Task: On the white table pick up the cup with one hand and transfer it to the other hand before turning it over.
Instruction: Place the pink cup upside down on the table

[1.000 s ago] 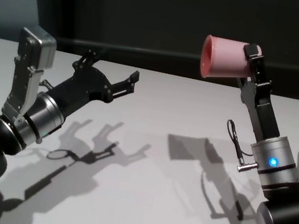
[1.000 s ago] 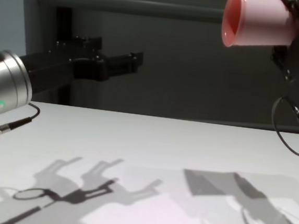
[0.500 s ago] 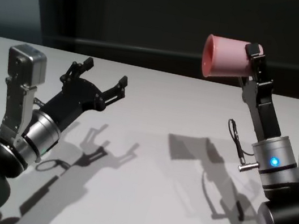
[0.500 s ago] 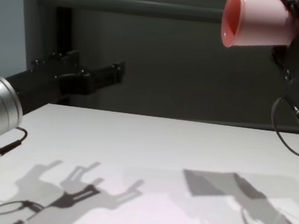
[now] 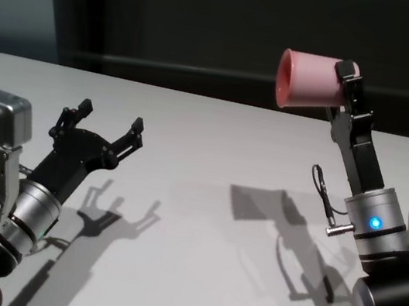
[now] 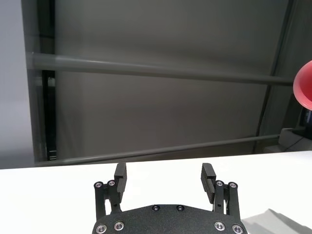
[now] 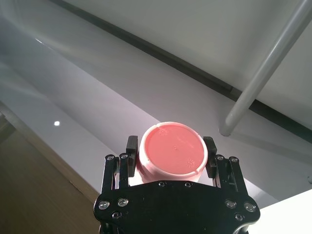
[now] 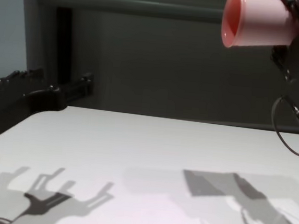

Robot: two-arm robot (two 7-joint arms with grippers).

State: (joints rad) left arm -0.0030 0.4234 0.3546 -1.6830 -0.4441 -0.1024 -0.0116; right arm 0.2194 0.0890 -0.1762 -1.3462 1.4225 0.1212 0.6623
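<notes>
While the left pincer [image 5: 107,123] hangs low over the left side of the white table [image 5: 200,223] with its fingers [image 6: 208,176] spread wide and nothing between them, the job stands roughly at its midpoint, judging by how things lie. Well to its right, the right pincer [image 5: 341,78] is raised high above the table and clenched on the cup [image 5: 304,80], gripping it at the base end so that the pink tumbler lies on its side in the air, its open rim facing toward the left arm. The wrist camera on that arm looks straight at the cup's flat bottom, a finger [image 7: 132,146] pressed on each side. The pick-up is done and the cup is clear of the table; whether the hand-over has taken place cannot be read from this moment alone, and the cup is only half tipped, not yet upside down. The two pincers stand well apart. Below them the table is plain matte white, crossed by sharp grey shadows of both arms. Behind it runs a dark wall with pale horizontal rails [image 6: 156,72] and a dark upright post [image 8: 62,41].
</notes>
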